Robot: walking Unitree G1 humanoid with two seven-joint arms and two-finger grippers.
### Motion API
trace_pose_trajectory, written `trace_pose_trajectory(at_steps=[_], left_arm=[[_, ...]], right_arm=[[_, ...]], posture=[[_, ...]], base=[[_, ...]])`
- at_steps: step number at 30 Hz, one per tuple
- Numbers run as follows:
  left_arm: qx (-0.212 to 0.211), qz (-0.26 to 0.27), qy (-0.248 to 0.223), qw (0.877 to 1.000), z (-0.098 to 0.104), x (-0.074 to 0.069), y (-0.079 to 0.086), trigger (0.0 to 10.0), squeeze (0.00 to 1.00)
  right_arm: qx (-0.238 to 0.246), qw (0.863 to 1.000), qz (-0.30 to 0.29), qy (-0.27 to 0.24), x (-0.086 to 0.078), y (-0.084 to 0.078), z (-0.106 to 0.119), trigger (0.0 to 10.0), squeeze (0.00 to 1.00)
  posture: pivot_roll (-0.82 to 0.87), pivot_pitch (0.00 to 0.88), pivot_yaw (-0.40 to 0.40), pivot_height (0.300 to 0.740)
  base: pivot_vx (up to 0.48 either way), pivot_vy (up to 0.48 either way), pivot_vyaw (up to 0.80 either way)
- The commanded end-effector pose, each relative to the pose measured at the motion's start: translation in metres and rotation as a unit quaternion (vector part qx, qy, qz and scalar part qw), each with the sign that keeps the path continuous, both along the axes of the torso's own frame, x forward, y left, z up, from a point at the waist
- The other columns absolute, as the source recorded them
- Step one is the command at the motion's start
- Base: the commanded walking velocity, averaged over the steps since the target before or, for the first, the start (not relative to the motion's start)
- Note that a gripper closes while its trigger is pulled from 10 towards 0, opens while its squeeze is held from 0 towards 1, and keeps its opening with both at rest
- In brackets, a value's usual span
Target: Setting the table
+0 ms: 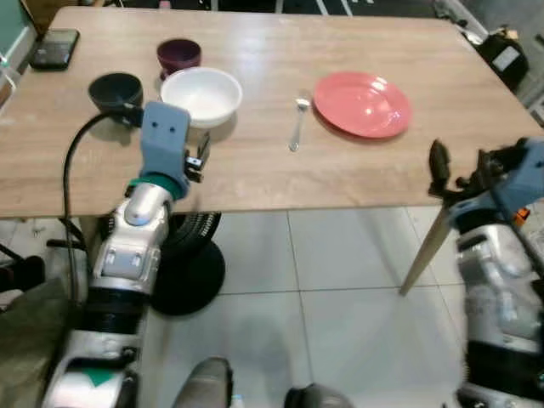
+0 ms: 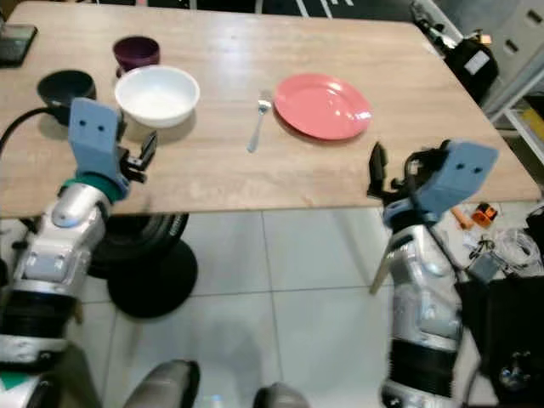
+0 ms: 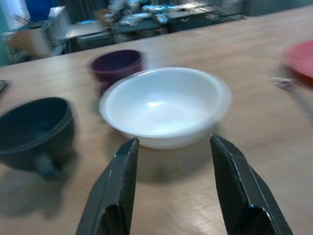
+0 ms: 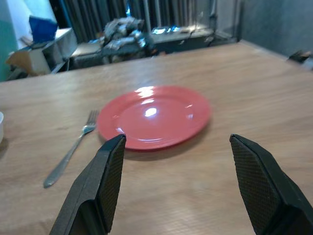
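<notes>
While the left gripper [image 3: 171,191] gapes wide before the white bowl [image 1: 201,95], the right gripper [image 4: 178,183] spreads empty facing the red plate [image 4: 154,116].

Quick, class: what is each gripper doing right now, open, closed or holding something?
Left gripper: open, empty, facing the white bowl.
Right gripper: open, empty, facing the red plate.

a light wood-grain rectangular table [image 1: 255,183] stands on pale grey floor tiles [image 1: 340,323], one slanted wooden leg [image 1: 422,255] showing at its corner, a black round pedestal base [image 1: 189,276] beneath the near edge.
</notes>
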State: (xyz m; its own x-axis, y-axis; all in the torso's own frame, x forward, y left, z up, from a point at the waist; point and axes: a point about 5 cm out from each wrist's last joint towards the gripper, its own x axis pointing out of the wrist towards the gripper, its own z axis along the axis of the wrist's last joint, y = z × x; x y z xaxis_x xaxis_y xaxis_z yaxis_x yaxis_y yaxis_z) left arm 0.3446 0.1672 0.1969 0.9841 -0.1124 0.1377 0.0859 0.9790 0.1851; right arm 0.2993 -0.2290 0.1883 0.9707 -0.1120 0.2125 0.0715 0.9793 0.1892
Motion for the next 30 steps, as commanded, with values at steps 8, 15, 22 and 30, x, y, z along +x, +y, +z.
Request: trace_pose_trajectory(at_steps=[8,15,22,30], left_arm=[[0.014,-0.023,0.005,1.0,-0.004,-0.002,-0.009,10.0,0.0],[0.044,-0.061,-0.016,0.997,-0.001,-0.008,-0.02,10.0,0.0],[0.057,-0.066,-0.027,0.996,0.001,-0.009,-0.021,10.0,0.0],[0.055,-0.048,-0.015,0.997,-0.003,-0.007,-0.016,10.0,0.0]], right_arm=[[-0.002,1.0,-0.02,0.006,-0.002,-0.009,-0.002,10.0,0.0],[-0.006,1.0,-0.018,0.004,-0.002,-0.008,-0.001,10.0,0.0],[-0.009,1.0,0.008,0.004,-0.001,0.0,-0.001,10.0,0.0],[-0.027,0.997,0.073,0.021,0.0,0.026,-0.009,10.0,0.0]], posture=[[0.13,0.067,0.014,0.74],[0.13,0.067,0.014,0.74],[0.14,0.059,0.014,0.74],[0.15,0.06,0.007,0.74]], base=[[0.407,0.0,0.0],[0.0,0.0,0.0],[0.0,0.0,0.0],[0.0,0.0,0.0]])
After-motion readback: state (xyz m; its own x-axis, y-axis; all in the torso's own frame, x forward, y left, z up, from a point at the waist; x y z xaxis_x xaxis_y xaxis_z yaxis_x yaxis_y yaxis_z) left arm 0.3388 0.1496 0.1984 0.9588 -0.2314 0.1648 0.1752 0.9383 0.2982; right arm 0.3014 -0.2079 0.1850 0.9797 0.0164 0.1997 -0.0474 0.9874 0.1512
